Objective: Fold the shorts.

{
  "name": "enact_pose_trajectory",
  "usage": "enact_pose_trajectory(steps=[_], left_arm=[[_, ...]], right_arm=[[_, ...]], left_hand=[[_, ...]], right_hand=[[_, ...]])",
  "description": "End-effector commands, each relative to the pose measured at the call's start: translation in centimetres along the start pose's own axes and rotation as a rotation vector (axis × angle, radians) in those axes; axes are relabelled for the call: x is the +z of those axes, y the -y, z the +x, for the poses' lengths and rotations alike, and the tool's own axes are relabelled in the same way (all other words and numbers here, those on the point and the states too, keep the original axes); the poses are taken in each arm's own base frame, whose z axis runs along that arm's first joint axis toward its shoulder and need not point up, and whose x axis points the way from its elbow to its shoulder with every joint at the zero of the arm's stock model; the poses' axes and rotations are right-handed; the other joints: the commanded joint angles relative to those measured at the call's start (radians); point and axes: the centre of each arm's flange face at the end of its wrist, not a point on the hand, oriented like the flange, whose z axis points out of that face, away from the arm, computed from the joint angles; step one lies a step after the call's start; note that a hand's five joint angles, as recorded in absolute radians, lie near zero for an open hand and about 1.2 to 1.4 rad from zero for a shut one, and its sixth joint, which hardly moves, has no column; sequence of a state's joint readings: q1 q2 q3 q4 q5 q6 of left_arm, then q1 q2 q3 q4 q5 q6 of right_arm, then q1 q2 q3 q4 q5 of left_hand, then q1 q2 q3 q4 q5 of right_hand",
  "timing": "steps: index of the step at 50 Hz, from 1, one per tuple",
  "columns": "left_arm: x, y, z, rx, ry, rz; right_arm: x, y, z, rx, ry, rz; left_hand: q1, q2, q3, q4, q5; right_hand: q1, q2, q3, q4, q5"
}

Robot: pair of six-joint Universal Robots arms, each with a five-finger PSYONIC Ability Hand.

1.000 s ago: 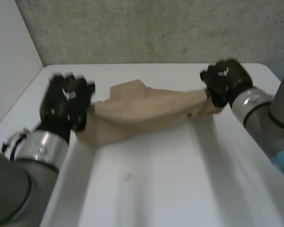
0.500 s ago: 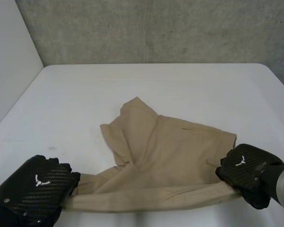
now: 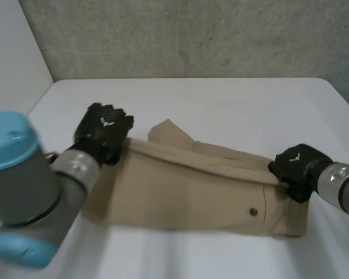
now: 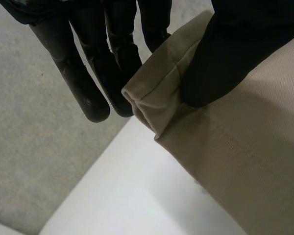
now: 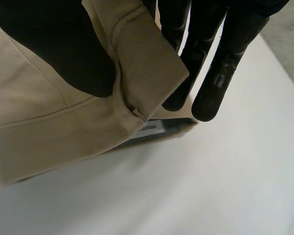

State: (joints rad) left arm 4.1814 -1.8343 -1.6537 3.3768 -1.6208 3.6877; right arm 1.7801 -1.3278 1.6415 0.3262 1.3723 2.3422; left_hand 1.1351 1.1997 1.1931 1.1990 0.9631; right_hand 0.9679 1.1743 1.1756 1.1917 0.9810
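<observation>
At the white table's (image 3: 221, 99) left side, the robot's left hand (image 3: 104, 131) pinches a stitched corner of the tan shorts (image 3: 186, 192), thumb clamped on the cloth against straight black fingers (image 4: 93, 93). The shorts, a fine-ribbed twill, hang partly folded over between the two raised hands above the table's middle, toward its front edge, with a small button (image 3: 253, 212) showing near their right end. Toward the table's right edge, the right hand (image 3: 299, 168) grips the opposite hemmed corner the same way, thumb over the folded hem, fingers (image 5: 220, 73) extended behind it.

I count 1 shorts (image 3: 186, 186), 1 table (image 3: 221, 99), 1 left hand (image 3: 104, 131), 1 right hand (image 3: 296, 165).
</observation>
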Motion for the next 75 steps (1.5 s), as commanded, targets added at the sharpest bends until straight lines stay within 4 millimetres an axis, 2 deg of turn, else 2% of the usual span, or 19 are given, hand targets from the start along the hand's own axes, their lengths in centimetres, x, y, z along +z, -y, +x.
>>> enact_pose_trajectory(steps=[1, 5, 11, 12, 16, 28, 31, 32, 33, 34, 36, 37, 40, 45, 51, 62, 66, 71, 75], left_arm=[[7.3, -1.3, 1.8, 0.156, 0.033, 0.066], [10.5, -1.9, 2.4, 0.197, 0.059, 0.112], [13.1, -2.4, 3.8, 0.201, 0.022, 0.215], [13.3, -2.4, 4.0, 0.204, 0.015, 0.232], [15.0, -2.5, 4.7, 0.208, 0.022, 0.317], [17.7, -4.6, 5.9, 0.209, 0.039, 0.339], [17.7, -4.6, 5.9, 0.207, 0.05, 0.356], [17.6, -4.4, 5.9, 0.206, 0.059, 0.374], [17.6, -4.4, 6.0, 0.206, 0.063, 0.381], [17.4, -4.2, 5.9, 0.208, 0.075, 0.402], [17.3, -3.5, 5.8, 0.209, 0.092, 0.436], [17.3, -3.1, 5.5, 0.21, 0.107, 0.453], [17.0, -1.3, 4.7, 0.204, 0.159, 0.505], [14.9, 1.5, 2.7, 0.173, 0.225, 0.489], [11.3, 2.7, 1.2, 0.099, 0.207, 0.442], [3.5, 1.9, 0.7, -0.137, 0.063, 0.287], [1.0, 1.7, 0.5, -0.203, 0.036, 0.248], [-0.9, 0.8, 0.6, -0.247, 0.017, 0.201], [-2.2, 0.1, 0.9, -0.254, 0.004, 0.168]], right_arm=[[2.5, 0.5, 0.6, 0.014, -0.08, 0.036], [4.7, 1.4, 1.0, -0.015, -0.173, 0.079], [6.5, 1.4, 1.7, -0.028, -0.255, 0.073], [8.0, 1.6, 1.9, -0.035, -0.292, 0.084], [9.4, 1.7, 1.8, -0.05, -0.31, 0.099], [12.8, 1.6, 1.8, -0.166, -0.411, 0.122], [13.3, 1.7, 1.9, -0.174, -0.431, 0.135], [13.4, 2.0, 2.2, -0.175, -0.449, 0.15], [13.4, 2.4, 2.6, -0.162, -0.472, 0.174], [13.3, 3.1, 3.2, -0.155, -0.503, 0.204], [13.2, 3.4, 3.5, -0.152, -0.521, 0.222], [12.5, 4.7, 4.7, -0.129, -0.578, 0.284], [11.9, 5.4, 5.2, -0.114, -0.6, 0.313], [6.4, 9.0, 8.2, 0.088, -0.663, 0.498], [3.0, 9.0, 7.3, 0.152, -0.566, 0.464], [-0.6, 3.2, 3.7, 0.305, -0.328, 0.192], [-0.8, 0.6, 1.2, 0.343, -0.211, 0.137], [-0.2, -2.7, 0.9, 0.393, -0.195, 0.088], [0.3, -3.7, 0.8, 0.41, -0.209, 0.105]], left_hand=[[0.261, 0.197, 0.203, 0.197, 0.259], [0.261, 0.197, 0.203, 0.197, 0.259], [0.261, 0.197, 0.203, 0.197, 0.259], [0.261, 0.197, 0.203, 0.197, 0.259], [0.261, 0.197, 0.203, 0.197, 0.259], [0.261, 0.197, 0.203, 0.197, 0.259], [-0.051, -0.116, -0.109, -0.115, -0.054], [-0.419, -0.483, -0.477, -0.483, -0.421], [-0.568, -0.632, -0.626, -0.632, -0.57], [-0.767, -0.832, -0.825, -0.831, -0.769], [-0.938, -1.003, -0.996, -1.002, -0.941], [-0.961, -1.025, -1.019, -1.024, -0.963], [-0.954, -1.019, -1.012, -1.018, -0.956], [-0.954, -1.018, -1.012, -1.018, -0.956], [-0.945, -1.01, -1.003, -1.009, -0.948], [-0.939, -1.004, -0.997, -1.003, -0.942], [-0.936, -1.001, -0.994, -1.0, -0.939], [-0.939, -1.004, -0.997, -1.003, -0.942], [-0.939, -1.004, -0.997, -1.003, -0.942]], right_hand=[[0.428, 0.222, 0.221, 0.205, 0.241], [0.428, 0.222, 0.221, 0.205, 0.241], [0.428, 0.222, 0.221, 0.205, 0.241], [0.428, 0.222, 0.221, 0.205, 0.241], [0.428, 0.222, 0.221, 0.205, 0.241], [0.428, 0.222, 0.221, 0.205, 0.241], [0.428, 0.222, 0.221, 0.205, 0.241], [0.217, 0.011, 0.01, -0.007, 0.03], [-0.468, -0.674, -0.676, -0.692, -0.656], [-0.793, -1.0, -1.001, -1.017, -0.981], [-0.793, -1.0, -1.001, -1.017, -0.981], [-0.793, -1.0, -1.001, -1.017, -0.981], [-0.793, -1.0, -1.001, -1.017, -0.981], [-0.793, -1.0, -1.001, -1.017, -0.981], [-0.793, -1.0, -1.001, -1.017, -0.981], [-0.695, -0.902, -0.903, -0.919, -0.883], [-0.531, -0.737, -0.739, -0.755, -0.719], [-0.49, -0.696, -0.697, -0.714, -0.677], [-0.466, -0.672, -0.674, -0.69, -0.654]])
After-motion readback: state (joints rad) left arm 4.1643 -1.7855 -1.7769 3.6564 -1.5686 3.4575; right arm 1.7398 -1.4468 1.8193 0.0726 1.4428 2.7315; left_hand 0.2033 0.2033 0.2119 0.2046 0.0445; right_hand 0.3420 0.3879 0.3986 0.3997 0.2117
